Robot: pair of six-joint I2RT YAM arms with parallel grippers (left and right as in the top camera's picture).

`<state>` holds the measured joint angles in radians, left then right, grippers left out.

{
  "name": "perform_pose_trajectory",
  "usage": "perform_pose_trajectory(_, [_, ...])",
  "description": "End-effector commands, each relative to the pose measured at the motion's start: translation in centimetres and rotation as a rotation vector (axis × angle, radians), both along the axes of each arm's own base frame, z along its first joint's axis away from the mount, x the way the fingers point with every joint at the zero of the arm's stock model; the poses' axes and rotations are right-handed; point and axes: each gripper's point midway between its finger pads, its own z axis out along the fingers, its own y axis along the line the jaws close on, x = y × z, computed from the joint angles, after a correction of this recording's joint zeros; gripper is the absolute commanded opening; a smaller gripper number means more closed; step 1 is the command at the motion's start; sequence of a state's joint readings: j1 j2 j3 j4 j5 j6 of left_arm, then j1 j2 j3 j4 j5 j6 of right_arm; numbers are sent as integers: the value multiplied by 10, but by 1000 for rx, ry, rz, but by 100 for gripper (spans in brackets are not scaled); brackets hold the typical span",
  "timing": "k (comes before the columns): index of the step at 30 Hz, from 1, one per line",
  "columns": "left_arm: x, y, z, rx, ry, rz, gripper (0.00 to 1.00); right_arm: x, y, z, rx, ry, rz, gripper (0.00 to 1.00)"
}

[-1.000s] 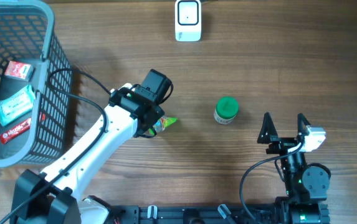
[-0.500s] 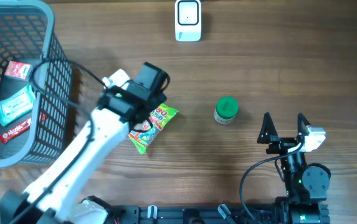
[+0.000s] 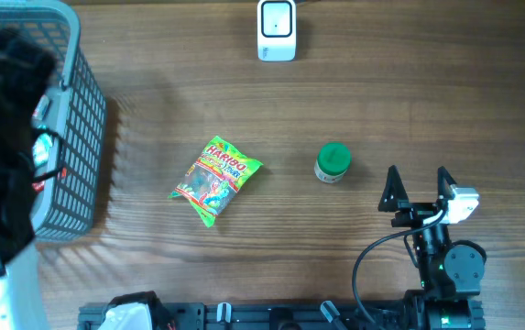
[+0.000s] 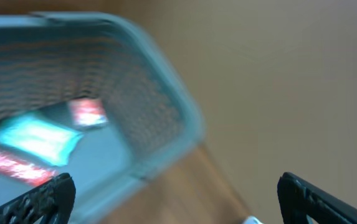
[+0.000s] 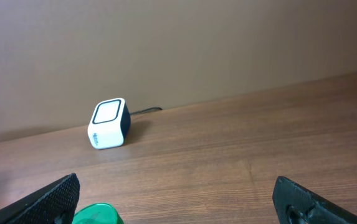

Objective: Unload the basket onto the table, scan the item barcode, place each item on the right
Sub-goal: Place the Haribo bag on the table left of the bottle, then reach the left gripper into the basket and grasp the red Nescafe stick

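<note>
One candy bag (image 3: 215,179) loose on table (image 3: 381,110); left end effector (image 4: 175,190) wide open, well apart.

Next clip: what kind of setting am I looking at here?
Most likely a mock shop checkout staged on a wooden table in a lab. A white barcode scanner sits at the far edge, a grey shopping basket stands to one side, and a candy bag and a green-capped jar are laid out.

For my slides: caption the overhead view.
Candy bag and green-capped jar lie apart on the table; scanner at top, basket at left.
</note>
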<state>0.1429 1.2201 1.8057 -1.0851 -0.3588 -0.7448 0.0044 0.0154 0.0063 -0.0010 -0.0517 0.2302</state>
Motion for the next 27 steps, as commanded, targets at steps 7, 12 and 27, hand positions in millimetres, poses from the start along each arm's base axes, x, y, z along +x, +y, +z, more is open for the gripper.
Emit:
perform_pose_trajectory(7, [16,113,-166,-453,393,355,100,0,0,1,8,-6,-2,100])
perform_pose_trajectory(12, [1,115,-255,-653,675,521,100,0,0,1,8,-6,-2,100])
perform_pose_trajectory(27, [-27,128,-376,-601,955,650,94,0,0,1,8,-6,-2,100])
